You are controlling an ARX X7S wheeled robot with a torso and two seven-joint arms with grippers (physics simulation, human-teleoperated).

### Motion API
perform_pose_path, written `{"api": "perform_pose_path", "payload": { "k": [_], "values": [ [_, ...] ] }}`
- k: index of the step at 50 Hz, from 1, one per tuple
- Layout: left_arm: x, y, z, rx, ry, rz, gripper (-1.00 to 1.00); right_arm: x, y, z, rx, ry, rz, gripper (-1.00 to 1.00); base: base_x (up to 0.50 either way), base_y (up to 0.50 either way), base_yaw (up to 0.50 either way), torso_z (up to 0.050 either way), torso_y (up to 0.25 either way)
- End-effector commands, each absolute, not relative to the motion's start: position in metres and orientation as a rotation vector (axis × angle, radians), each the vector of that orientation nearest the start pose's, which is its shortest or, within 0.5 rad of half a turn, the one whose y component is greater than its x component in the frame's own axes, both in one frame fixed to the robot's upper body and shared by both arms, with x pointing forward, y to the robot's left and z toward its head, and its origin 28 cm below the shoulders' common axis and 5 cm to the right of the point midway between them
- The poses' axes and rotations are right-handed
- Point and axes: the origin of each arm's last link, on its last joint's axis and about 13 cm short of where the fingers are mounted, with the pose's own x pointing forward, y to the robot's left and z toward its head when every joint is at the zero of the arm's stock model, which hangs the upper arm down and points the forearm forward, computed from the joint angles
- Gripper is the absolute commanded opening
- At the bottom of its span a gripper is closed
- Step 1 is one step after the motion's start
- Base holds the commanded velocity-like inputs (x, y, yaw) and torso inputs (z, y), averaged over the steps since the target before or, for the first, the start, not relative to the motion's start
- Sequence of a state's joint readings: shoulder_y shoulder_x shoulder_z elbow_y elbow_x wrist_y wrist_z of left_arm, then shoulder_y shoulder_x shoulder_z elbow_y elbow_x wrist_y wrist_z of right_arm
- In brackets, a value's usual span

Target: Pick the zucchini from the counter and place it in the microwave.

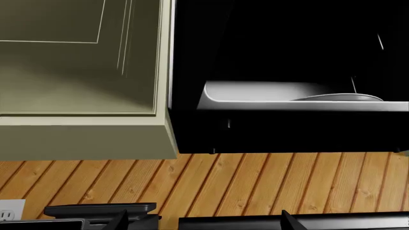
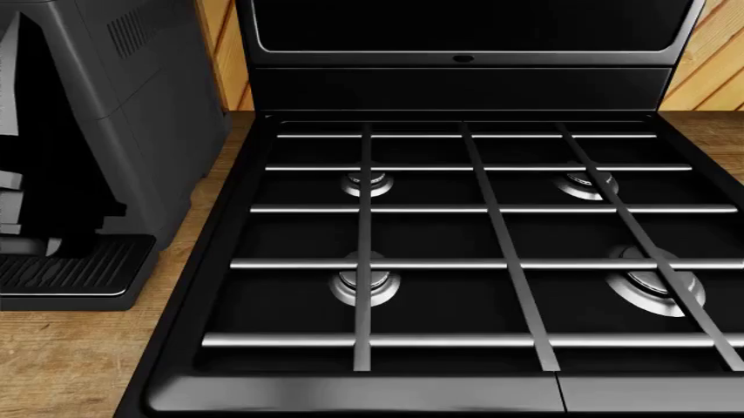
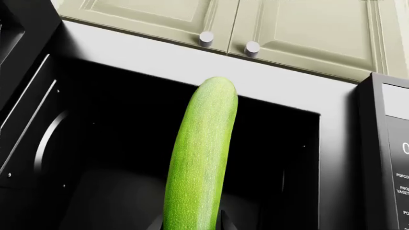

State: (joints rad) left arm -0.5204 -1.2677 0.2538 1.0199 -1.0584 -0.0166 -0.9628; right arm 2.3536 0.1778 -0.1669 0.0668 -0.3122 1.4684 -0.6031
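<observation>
In the right wrist view the bright green zucchini [image 3: 199,158] rises from between the dark fingers of my right gripper [image 3: 190,224], which is shut on it. Its rounded tip points at the top edge of the open microwave [image 3: 332,143], whose dark cavity lies behind it. In the left wrist view the microwave [image 1: 294,103] shows a pale inner floor with a glass plate [image 1: 338,97]. My left gripper [image 1: 206,221] is open, its fingertips [image 1: 121,218] wide apart with nothing between them. The wooden counter [image 2: 52,366] appears in the head view, where neither gripper shows.
A black gas stove [image 2: 476,244] with steel grates fills the head view, and a dark grey coffee machine [image 2: 93,148] stands to its left. Cream cabinets [image 3: 255,24] hang above the microwave, another [image 1: 83,72] beside it. The microwave's door [image 3: 26,72] stands open; its control panel [image 3: 393,158] is on the other side.
</observation>
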Motion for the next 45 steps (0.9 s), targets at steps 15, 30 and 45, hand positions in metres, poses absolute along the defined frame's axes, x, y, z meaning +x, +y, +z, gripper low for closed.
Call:
{"api": "perform_pose_path", "payload": {
  "k": [15,30,45],
  "values": [
    [0.14,0.252,0.279,-0.001,-0.697,-0.067,1.0,0.146,-0.161,0.594,-0.173,-0.696,-0.023,-1.0,0.0,0.0,0.0,0.0,0.0],
    [0.14,0.253,0.278,-0.003,-0.696,-0.065,1.0,0.166,-0.166,0.598,-0.141,-0.635,-0.059,-1.0,0.0,0.0,0.0,0.0,0.0],
    [0.142,0.252,0.279,-0.004,-0.697,-0.072,1.0,0.184,-0.167,0.6,-0.115,-0.593,-0.094,-1.0,0.0,0.0,0.0,0.0,0.001]
  ]
}}
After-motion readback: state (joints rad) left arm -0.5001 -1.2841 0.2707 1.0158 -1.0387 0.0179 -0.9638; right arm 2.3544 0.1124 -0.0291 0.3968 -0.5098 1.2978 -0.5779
